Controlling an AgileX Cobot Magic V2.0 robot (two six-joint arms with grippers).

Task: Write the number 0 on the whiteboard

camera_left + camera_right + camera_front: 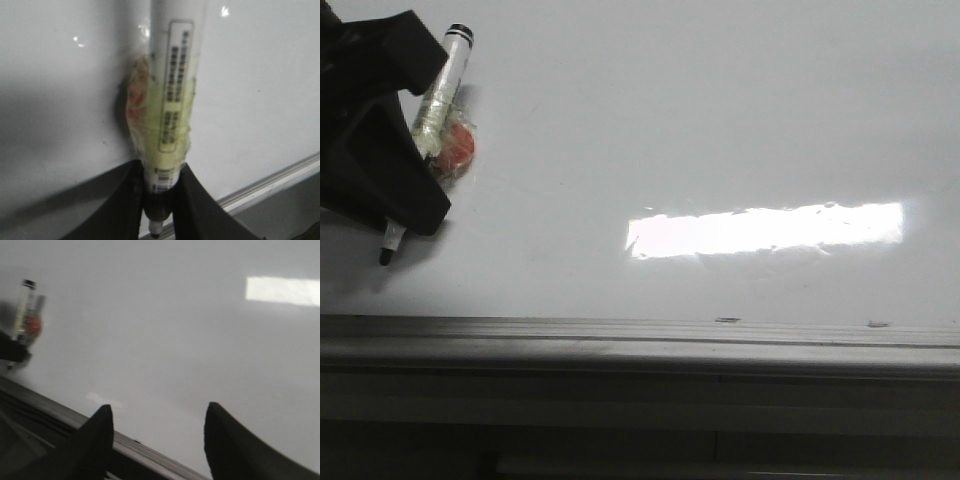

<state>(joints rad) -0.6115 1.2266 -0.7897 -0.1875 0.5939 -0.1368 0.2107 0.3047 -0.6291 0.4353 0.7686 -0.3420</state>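
The whiteboard (720, 120) is glossy white and fills the front view. No drawn number 0 shows on it in any view. My left gripper (405, 205) is at the board's left, shut on a white marker (442, 90) wrapped in yellowish tape with a red lump (455, 148) taped on. The marker's black tip (386, 256) points down at or just above the board; contact is unclear. In the left wrist view the fingers (195, 200) clamp the marker (172, 100). My right gripper (159, 410) is open and empty over the board's near edge.
A grey metal frame strip (640, 335) runs along the board's near edge, also in the right wrist view (145, 447). A bright rectangular light glare (765, 228) lies mid-board. Two small dark marks (727, 320) sit by the frame.
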